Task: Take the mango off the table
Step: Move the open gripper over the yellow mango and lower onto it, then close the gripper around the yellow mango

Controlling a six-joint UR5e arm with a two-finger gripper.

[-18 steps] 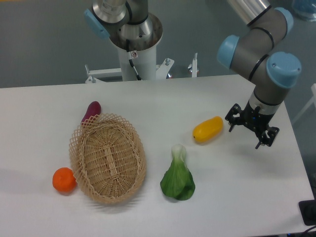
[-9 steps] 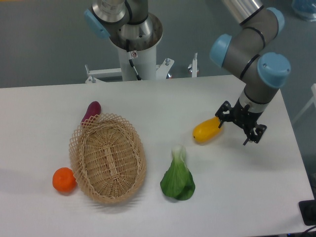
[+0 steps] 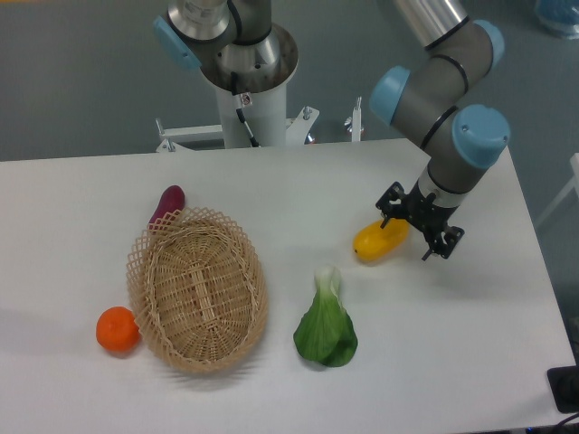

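Mango (image 3: 380, 240) lies on the white counter (image 3: 271, 190), right of centre, long axis slanting up to the right, and it has not budged over the last second. What has changed is the arm: a second ago the claw (image 3: 416, 229) hung well off to the mango's right, clear of it; half a second ago it had slid left until its near finger was at the fruit's right tip; now it sits over that right end, and from where I stand the tip is partly hidden behind the black fingers. The claw's fingers are spread apart, one up by the top of the fruit's end and one lower to the right, nothing held between them.

So the approach looks nearly done, I'd say, though the grasp has not started. The claw seems lined up on the end rather than the middle of the fruit, and the skin is glossy, so a pinch there could squirt it out sideways.

Left of all this sit a wicker basket (image 3: 197, 289), an eggplant (image 3: 168, 204) at its far rim, an orange (image 3: 118, 329) beside it, and a green bok choy (image 3: 326, 325) below the mango.
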